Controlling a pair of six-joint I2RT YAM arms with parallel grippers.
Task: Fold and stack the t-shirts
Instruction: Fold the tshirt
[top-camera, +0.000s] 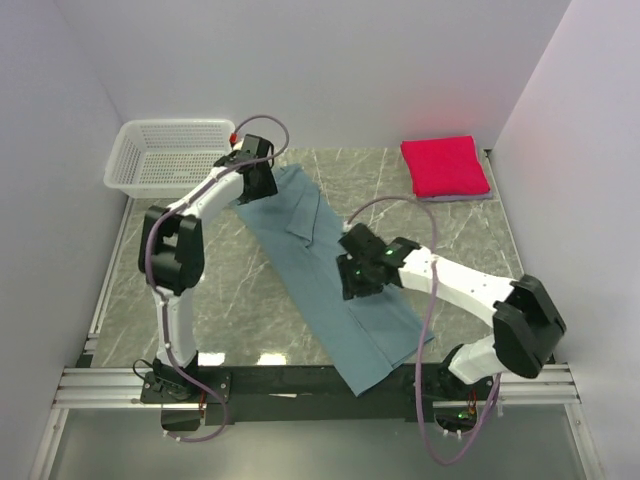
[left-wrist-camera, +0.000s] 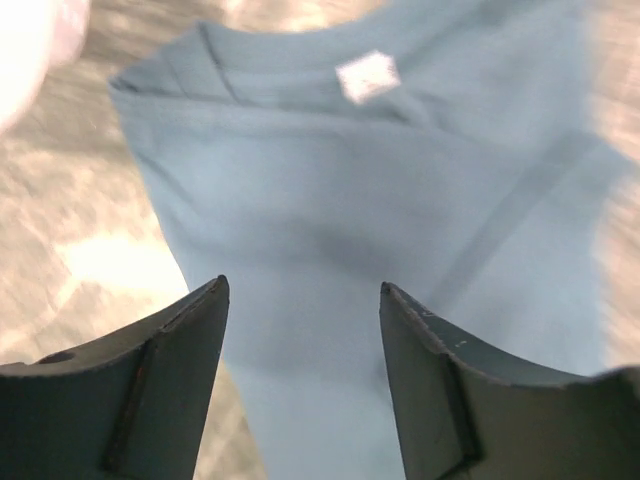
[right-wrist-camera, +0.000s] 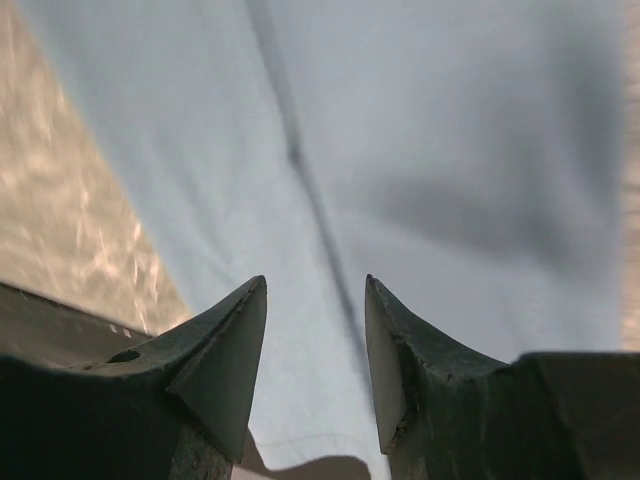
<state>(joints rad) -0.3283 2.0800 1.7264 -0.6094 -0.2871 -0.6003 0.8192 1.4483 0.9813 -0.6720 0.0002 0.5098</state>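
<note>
Along the near edge, a black rail (top-camera: 300, 378) carries both arm bases, and just beyond it begins the grey-green marbled surface (top-camera: 230, 300), closed in by plain white walls (top-camera: 330, 60) on the left, right and far sides.

One muted teal-blue t-shirt (top-camera: 378, 335), folded lengthwise into a long strip, lies diagonally: its hem end droops over the near edge by the rail and its collar end reaches toward the far left. The right pincer (right-wrist-camera: 315, 285) hangs over the strip's middle, fingers apart with nothing between them, a dark seam line running below. Farther on, the left pincer (left-wrist-camera: 305, 290) hovers over the collar end, fingers likewise apart and empty; its blurred view shows the neckline and a small white label (left-wrist-camera: 367, 76).

Bare surface lies open left of the strip and between it and the right wall. At the far right corner sits the crimson-pink t-shirt (top-camera: 445, 165), folded square, on a pale lavender one (top-camera: 470, 198) whose edge just peeks out. A white mesh basket (top-camera: 125, 165) fills the far left corner.
</note>
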